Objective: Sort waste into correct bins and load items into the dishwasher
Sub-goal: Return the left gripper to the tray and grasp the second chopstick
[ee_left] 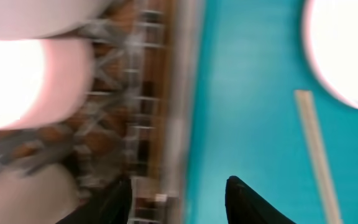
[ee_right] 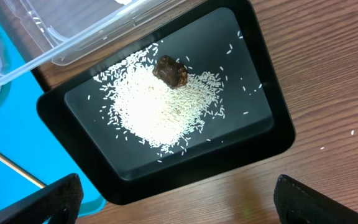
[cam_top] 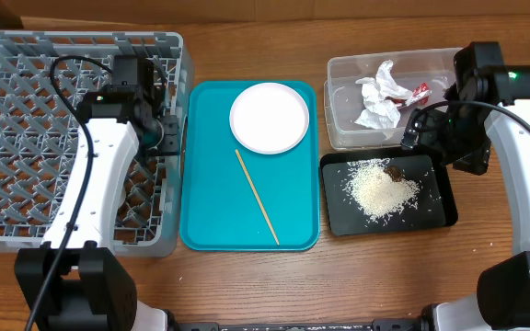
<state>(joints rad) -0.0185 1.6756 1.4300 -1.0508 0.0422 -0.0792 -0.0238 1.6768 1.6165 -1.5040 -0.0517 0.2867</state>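
Note:
The grey dishwasher rack (cam_top: 26, 138) fills the left of the table. My left gripper (cam_top: 166, 131) hangs over its right wall, jaws apart and empty. The blurred left wrist view shows my left gripper (ee_left: 179, 186) above that wall (ee_left: 176, 112), with a pink cup (ee_left: 17, 81) inside the rack. One chopstick (cam_top: 258, 196) and the white plate (cam_top: 270, 117) lie on the teal tray (cam_top: 210, 184). The clear tub (cam_top: 343, 101) holds the napkin (cam_top: 380, 97) and red wrapper (cam_top: 420, 89). Rice (ee_right: 160, 106) and a brown bit (ee_right: 171, 70) lie in the black tray (ee_right: 253, 143). My right gripper (ee_right: 179, 182) is open above that tray.
A pale rounded thing (ee_left: 42, 15) sits in the rack above the cup, too blurred to name. The clear tub (ee_right: 73, 31) and the teal tray (ee_right: 5, 143) border the black tray closely. Bare wooden table (cam_top: 504, 230) lies to the right and along the front.

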